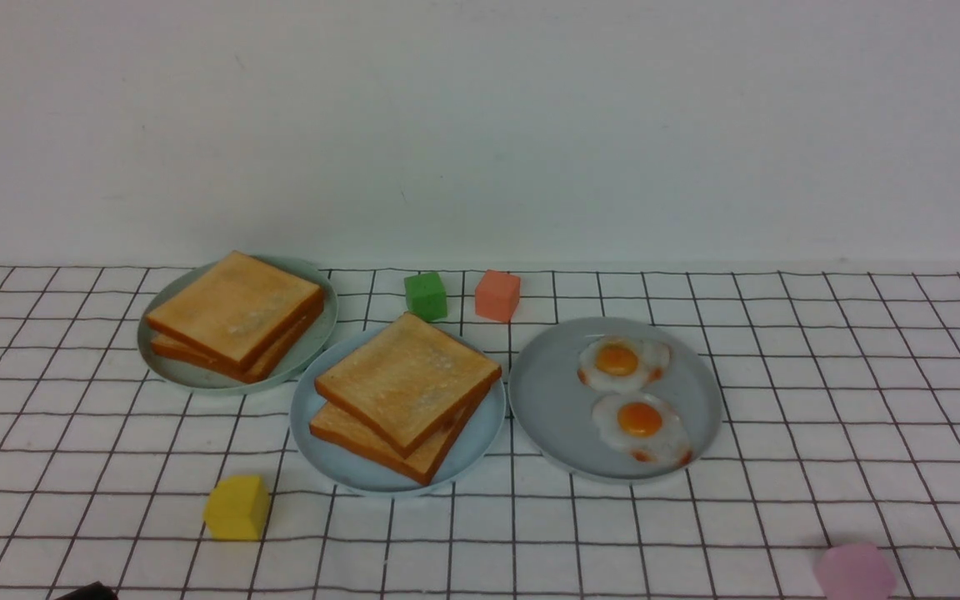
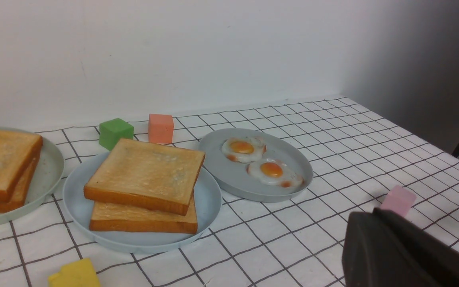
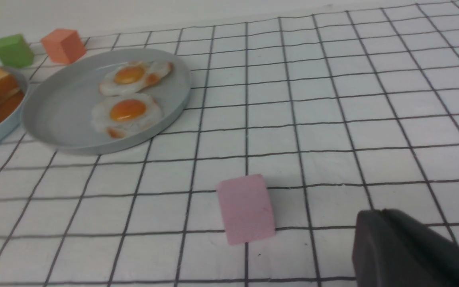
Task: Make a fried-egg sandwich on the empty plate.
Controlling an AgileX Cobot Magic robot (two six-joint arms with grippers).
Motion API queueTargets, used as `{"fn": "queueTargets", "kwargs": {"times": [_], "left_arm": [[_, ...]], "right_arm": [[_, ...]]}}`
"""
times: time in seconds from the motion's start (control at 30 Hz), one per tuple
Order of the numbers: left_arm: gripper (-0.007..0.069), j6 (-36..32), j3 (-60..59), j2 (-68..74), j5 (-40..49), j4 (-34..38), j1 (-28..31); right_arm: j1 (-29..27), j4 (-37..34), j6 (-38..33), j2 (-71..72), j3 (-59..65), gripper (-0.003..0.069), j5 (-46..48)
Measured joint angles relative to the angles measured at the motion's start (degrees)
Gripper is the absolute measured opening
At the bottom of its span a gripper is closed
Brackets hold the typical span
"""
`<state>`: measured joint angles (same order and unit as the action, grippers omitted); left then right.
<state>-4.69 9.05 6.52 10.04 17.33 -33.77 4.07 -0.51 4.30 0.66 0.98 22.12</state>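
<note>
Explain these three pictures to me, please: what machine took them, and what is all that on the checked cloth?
A two-armed robot took them. One camera sits between its arms looking forward; the others ride on each wrist. The dark shape low in the left wrist picture is the left claw; the right claw shows likewise. Both are shut and hold nothing.

On the cloth, the light blue plate holds two stacked toast slices; whether an egg lies between them cannot be seen. Beside it, the pale green plate carries more toast, and the grey plate two fried eggs. Around them lie green, orange, yellow and pink blocks.
</note>
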Motion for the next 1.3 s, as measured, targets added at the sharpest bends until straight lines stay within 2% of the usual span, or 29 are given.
{"fn": "queueTargets", "kwargs": {"times": [0.07,0.2,0.87,0.97,1.0,1.17,1.23,1.3], "left_arm": [[-0.0006,-0.05,0.0,0.0,0.0,0.0,0.0],[-0.0006,-0.05,0.0,0.0,0.0,0.0,0.0],[0.0003,-0.05,-0.05,0.0,0.0,0.0,0.0],[-0.0001,0.1,-0.9,0.0,-2.36,-1.36,0.39],[-0.0008,0.43,-1.16,-0.07,-3.23,-2.05,1.19],[-0.0013,4.14,-1.79,-3.84,-2.97,-6.23,13.22],[-0.0013,6.94,-3.49,-6.71,-0.3,-8.16,22.07],[-0.0013,8.25,-5.14,-7.04,1.04,-8.7,25.38]], "right_arm": [[0.0,-2.17,-3.15,0.0,0.0,-0.0011,0.0],[-0.06,-4.71,-5.19,0.0,0.0,-0.0011,0.05],[-0.06,-5.36,-5.74,0.0,0.0,0.0002,0.16],[-0.06,-5.36,-5.74,0.0,0.0,0.0004,0.16],[-0.06,-5.36,-5.74,0.0,0.0,0.0004,0.16],[-0.06,-5.49,-5.74,0.0,0.0,0.0006,0.16],[-0.06,-5.54,-5.74,0.0,0.0,0.0006,0.16],[-0.06,-5.54,-5.74,0.0,0.0,0.0006,0.16]]}}
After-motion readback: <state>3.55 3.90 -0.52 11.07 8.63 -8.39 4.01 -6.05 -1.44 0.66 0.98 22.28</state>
